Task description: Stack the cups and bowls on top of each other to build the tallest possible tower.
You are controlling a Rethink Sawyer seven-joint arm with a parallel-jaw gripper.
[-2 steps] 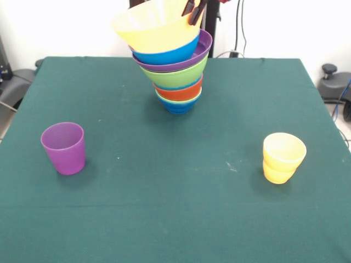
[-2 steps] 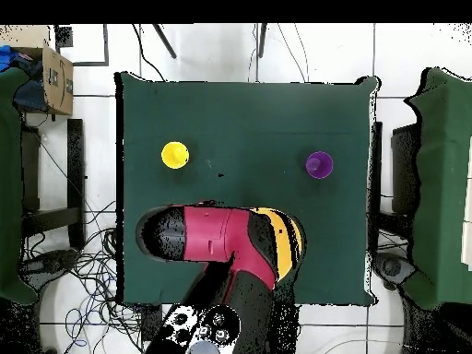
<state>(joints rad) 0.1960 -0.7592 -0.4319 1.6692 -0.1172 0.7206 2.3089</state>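
The gripper (image 1: 194, 11) was clamped on the rim of the top yellow bowl (image 1: 156, 27) of the leaning tower (image 1: 174, 71) at the table's (image 1: 164, 208) far centre. The purple cup (image 1: 64, 148) stood near left, the yellow cup (image 1: 282, 158) near right.

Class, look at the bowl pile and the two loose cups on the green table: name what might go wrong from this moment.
1. The tower leans, wide bowls over a small dark blue bowl; it may topple.
2. The gripper meets the top yellow bowl at its rim; pulling away could drag it off.
3. The purple cup and yellow cup stand apart, unstacked; adding them up high looks risky.
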